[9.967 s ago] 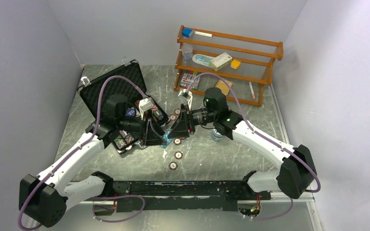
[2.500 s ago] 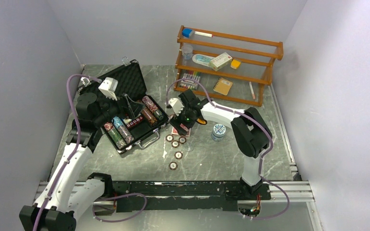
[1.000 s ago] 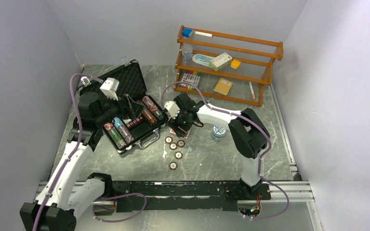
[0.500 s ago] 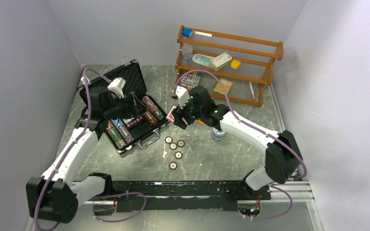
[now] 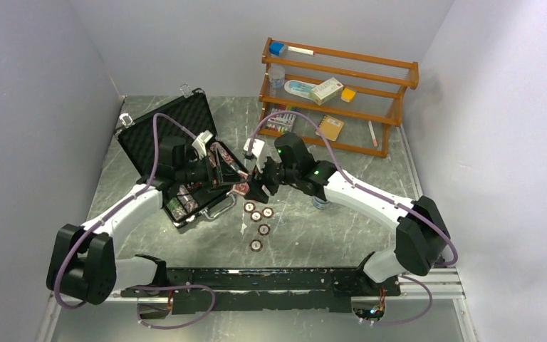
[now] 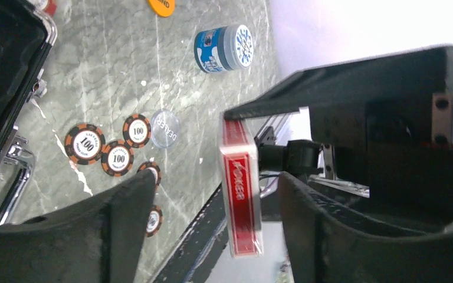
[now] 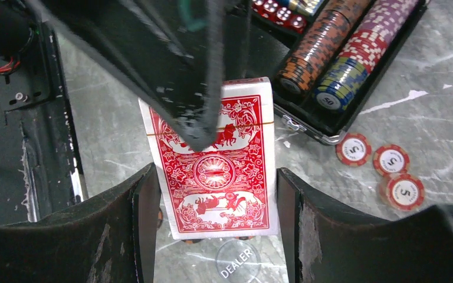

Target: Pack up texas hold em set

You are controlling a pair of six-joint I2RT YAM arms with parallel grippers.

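I am holding the red-backed deck of cards (image 7: 212, 177) up in the air with my right claw (image 7: 215, 197). Its two fingers are squeezing the deck's long side edges, so this claw is only as wide as the deck. The deck is hanging above the grey stone-look surface (image 5: 313, 235). It is just beside the front corner of the open black briefcase-style case (image 5: 174, 128), which has rows of poker chips (image 7: 330, 47) inside.

My left claw (image 6: 215, 180) is facing the deck from the case side. It is open wide, and the deck is sitting edge-on in the gap, one finger in front of the red back and one behind. As far as I can tell, neither left finger is touching the cards. The deck's long side is pointing along the left fingers, and it is nearer one finger than the other.

I am thinking the next move is a swap. The left claw needs to squeeze the flat faces before the right one lets go. The left arm is nearer the case, so it should do the putting in. Loose round red-brown chips (image 5: 256, 215) are lying on the surface just below the deck.
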